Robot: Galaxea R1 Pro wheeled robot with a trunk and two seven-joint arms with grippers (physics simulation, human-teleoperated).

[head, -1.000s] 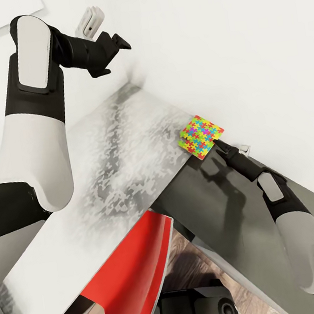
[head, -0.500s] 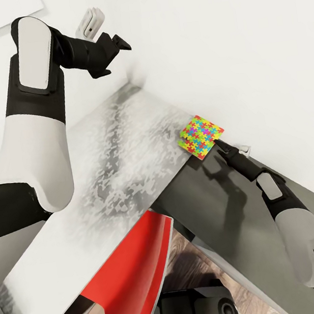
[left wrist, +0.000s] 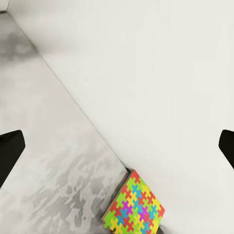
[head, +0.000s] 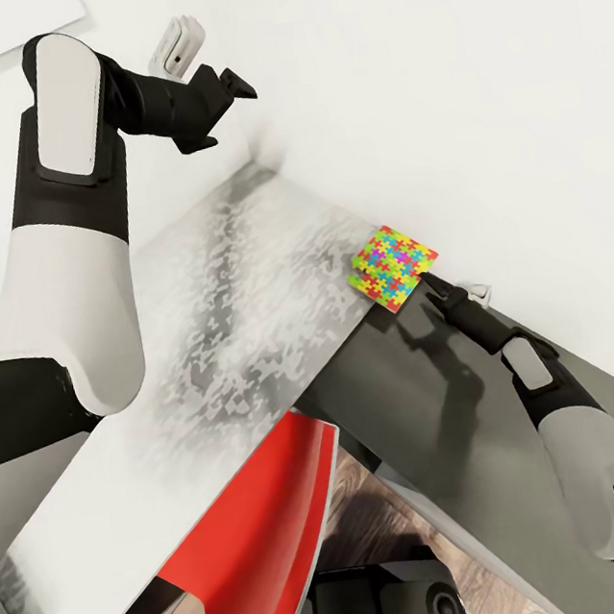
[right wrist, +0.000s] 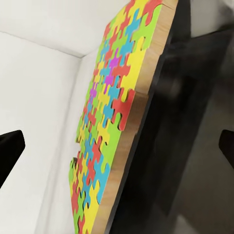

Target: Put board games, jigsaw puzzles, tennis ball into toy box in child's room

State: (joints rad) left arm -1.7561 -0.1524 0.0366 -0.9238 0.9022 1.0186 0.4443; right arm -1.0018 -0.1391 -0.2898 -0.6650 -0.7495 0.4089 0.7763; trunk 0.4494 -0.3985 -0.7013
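Note:
A multicoloured jigsaw puzzle (head: 394, 265) on a wooden backing lies at the corner of the mottled grey-white table top (head: 246, 286), against the white wall. My right gripper (head: 440, 289) sits right beside the puzzle's near edge. In the right wrist view the puzzle (right wrist: 117, 107) looms close ahead, and the right gripper (right wrist: 117, 146) is open with its fingertips (right wrist: 9, 151) spread wide. My left gripper (head: 224, 114) hangs open high above the table near the wall. The left wrist view looks down on the puzzle (left wrist: 136, 207) from afar, past the open left gripper (left wrist: 117, 151).
A dark grey surface (head: 427, 407) drops away beside the mottled top, under my right arm. A red and white curved object (head: 269, 535) stands below the table edge. Wooden floor (head: 362, 503) shows beneath. The white wall (head: 475, 110) bounds the table's far side.
My right forearm has edged slightly towards the puzzle. The left arm and the puzzle have stayed where they were.

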